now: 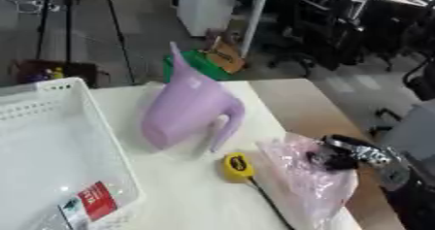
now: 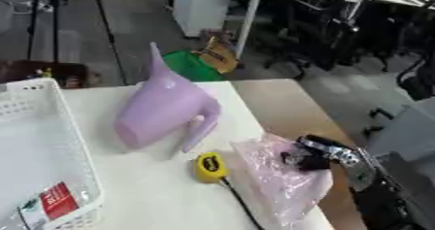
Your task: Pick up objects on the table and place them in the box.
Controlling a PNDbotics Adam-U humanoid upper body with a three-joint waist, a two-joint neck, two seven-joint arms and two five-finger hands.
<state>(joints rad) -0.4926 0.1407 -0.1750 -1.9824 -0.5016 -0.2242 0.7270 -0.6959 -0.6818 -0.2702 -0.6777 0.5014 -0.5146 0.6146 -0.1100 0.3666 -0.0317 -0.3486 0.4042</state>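
Here, the pink bag (image 1: 308,180) at lower right is being pinched by the right robot hand (image 1: 340,157), fingers clamped on it; it should be lifted clear of the tape measure (image 1: 237,166) toward the basket (image 1: 51,141).

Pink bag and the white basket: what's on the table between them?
In the left eye view, the yellow tape measure lies between the pink bag and the white basket, close beside the bag; the purple pitcher also stands between them.

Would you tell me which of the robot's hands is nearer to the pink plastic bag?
Right. The right hand is on the pink plastic bag at the table's right edge, fingers curled into it. The left hand shows in neither view, so its position cannot be told.
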